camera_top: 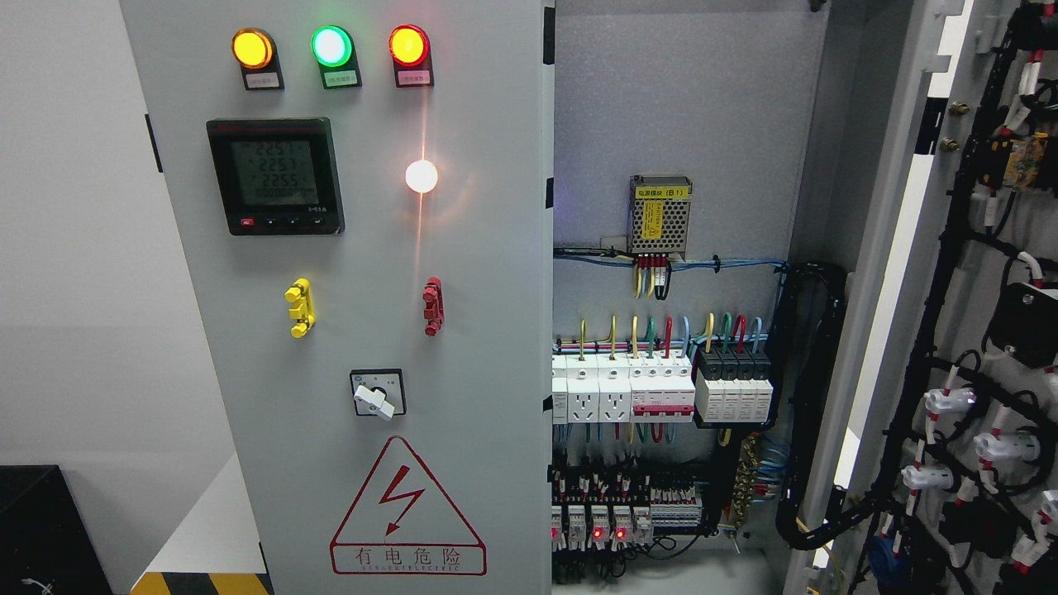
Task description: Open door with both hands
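- While you look straight at the electrical cabinet, neither robot hand shows anywhere in the head view, so you cannot tell how open the fingers are or whether they hold anything.
- The left door (pixel 364 330) is shut and fills the middle-left of your view, its grey face turned toward you.
- The right door (pixel 984 330) stands swung wide open at the right edge, so you see its inner side, laced with black cable bundles (pixel 934 314) and white connectors.
- Between the two doors the cabinet interior (pixel 686 116) lies exposed.
- On the left door, near the top, you see three lit lamps in a row: amber lamp (pixel 252 48), green lamp (pixel 331 45), red lamp (pixel 408 45).
- Below them sits a digital meter (pixel 274 176), with a glowing white lamp (pixel 421 175) to its right.
- Lower down are a yellow handle (pixel 299 307) and a red handle (pixel 432 306), then a white rotary switch (pixel 377 395).
- A red triangular warning sign (pixel 407 512) marks the door's lower part.
- Inside, a perforated power supply (pixel 660 215) is mounted above rows of white breakers (pixel 624 388) and coloured wires.
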